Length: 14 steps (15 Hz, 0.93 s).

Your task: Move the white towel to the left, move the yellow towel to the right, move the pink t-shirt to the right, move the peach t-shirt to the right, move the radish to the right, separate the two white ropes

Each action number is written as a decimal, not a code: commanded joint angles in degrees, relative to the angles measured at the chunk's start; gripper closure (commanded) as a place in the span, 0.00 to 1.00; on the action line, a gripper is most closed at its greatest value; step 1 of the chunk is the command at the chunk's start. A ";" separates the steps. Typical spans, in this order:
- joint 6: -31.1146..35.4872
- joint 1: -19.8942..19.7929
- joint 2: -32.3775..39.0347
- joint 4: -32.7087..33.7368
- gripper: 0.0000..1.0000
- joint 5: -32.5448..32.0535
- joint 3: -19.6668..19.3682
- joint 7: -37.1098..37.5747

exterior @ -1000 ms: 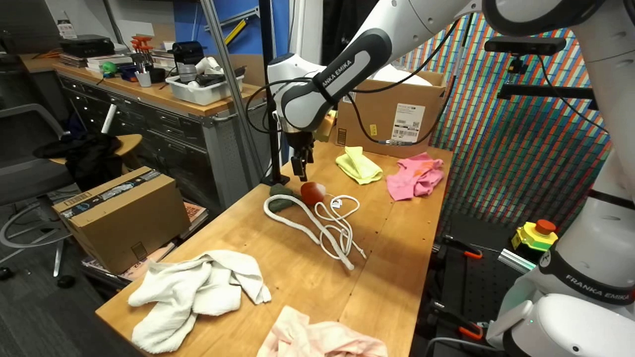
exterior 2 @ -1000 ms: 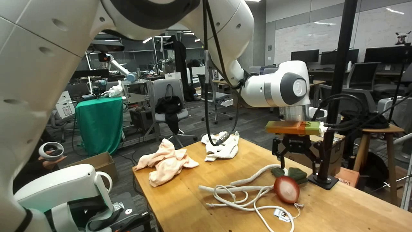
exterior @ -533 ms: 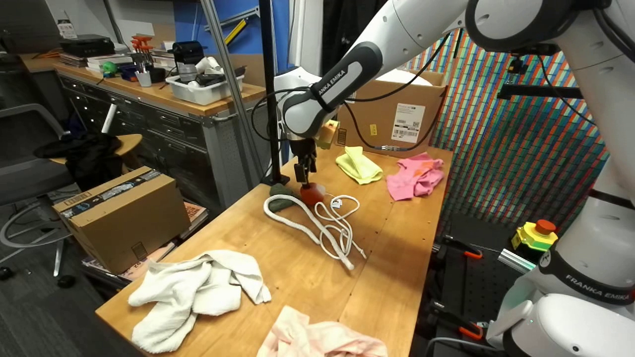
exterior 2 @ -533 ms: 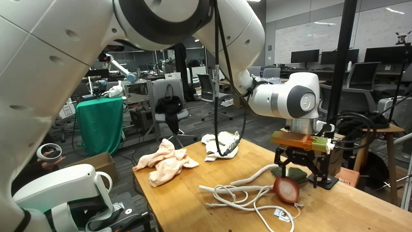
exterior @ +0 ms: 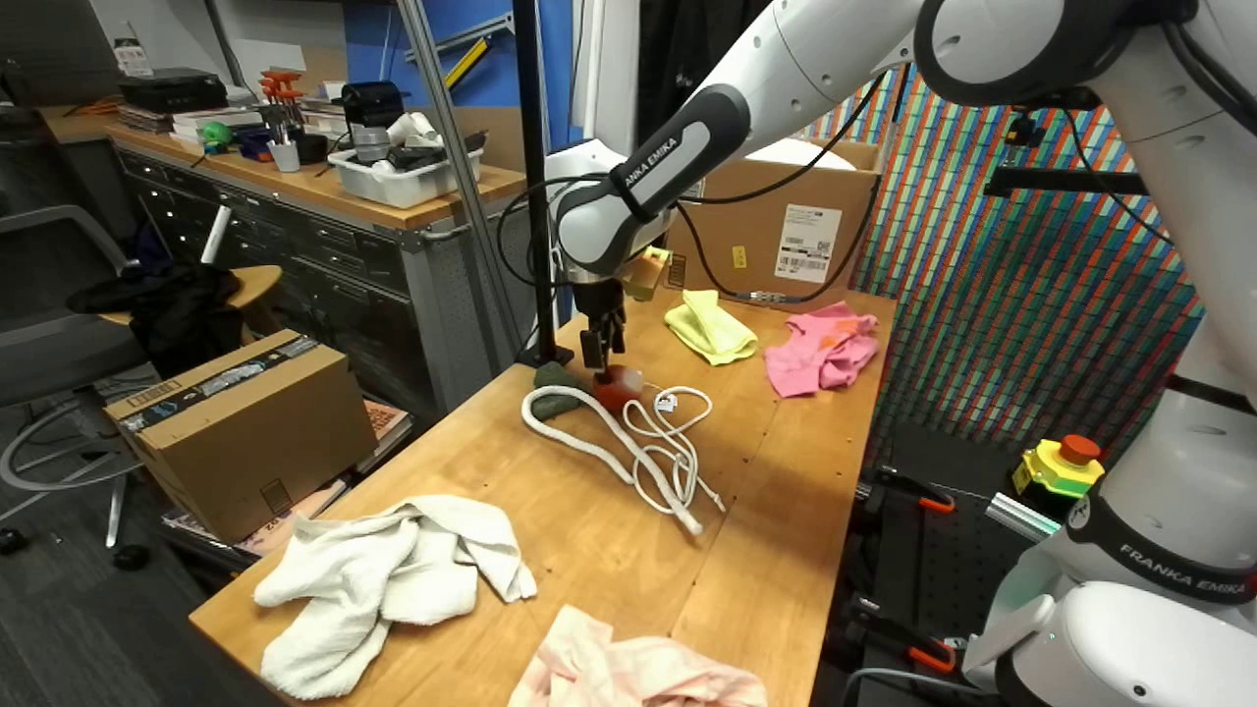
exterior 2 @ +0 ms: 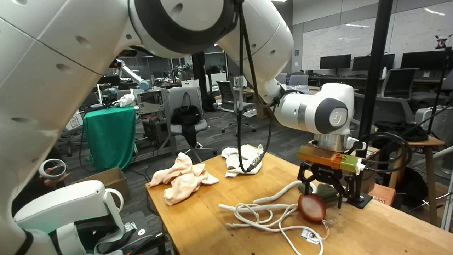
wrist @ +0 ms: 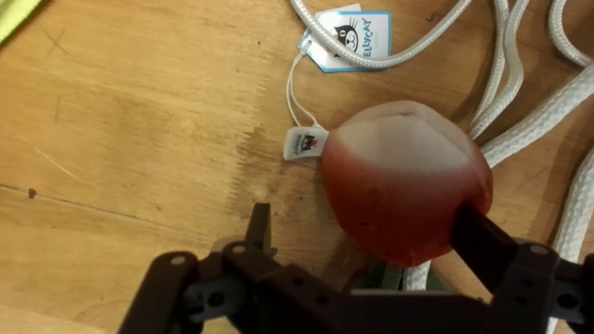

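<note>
The red radish (exterior: 619, 390) with a pale end lies on the table; it also shows in the wrist view (wrist: 403, 185). Its dark green leaves (exterior 2: 326, 191) lie behind it. My gripper (wrist: 364, 209) is open above it; one finger touches its side, the other stands apart over bare wood. A thick white rope (wrist: 543, 116) and a thin white rope (wrist: 417, 48) cross beside the radish. The white towel (exterior: 403, 570) and peach t-shirt (exterior: 638, 678) lie at the near end in an exterior view. The yellow towel (exterior: 712, 329) and pink t-shirt (exterior: 823, 349) lie at the far end.
A black post (exterior 2: 371, 71) stands at the table edge close to my gripper. A labelled cardboard box (exterior: 776, 226) stands behind the yellow towel. The radish's paper tag (wrist: 352, 39) lies under the thin rope. Cables hang from the arm.
My gripper has come down onto the radish, and one finger now touches it. The radish has tilted and shifted slightly. The towels, t-shirts and ropes have not visibly moved.
</note>
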 commanded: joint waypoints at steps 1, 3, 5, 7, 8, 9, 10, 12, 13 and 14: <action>-1.79 -1.00 0.91 1.24 0.00 2.04 1.00 -1.62; -2.04 -1.13 1.10 0.95 0.00 2.39 1.06 -1.81; -1.96 -1.18 1.46 0.76 0.00 2.50 1.04 -1.84; -2.07 -1.29 1.88 0.65 0.00 2.62 1.13 -1.94; -2.10 -1.39 2.04 0.59 0.00 2.68 1.22 -2.13; -2.13 -1.37 2.11 0.51 0.09 2.62 1.20 -2.07; -2.11 -1.38 2.11 0.44 0.26 2.49 1.20 -2.19; -2.42 -1.37 1.99 0.42 0.42 2.45 1.20 -2.13; -2.49 -1.36 1.88 0.37 0.51 2.40 1.20 -2.14; -2.57 -1.34 1.68 0.29 0.58 2.39 1.19 -2.06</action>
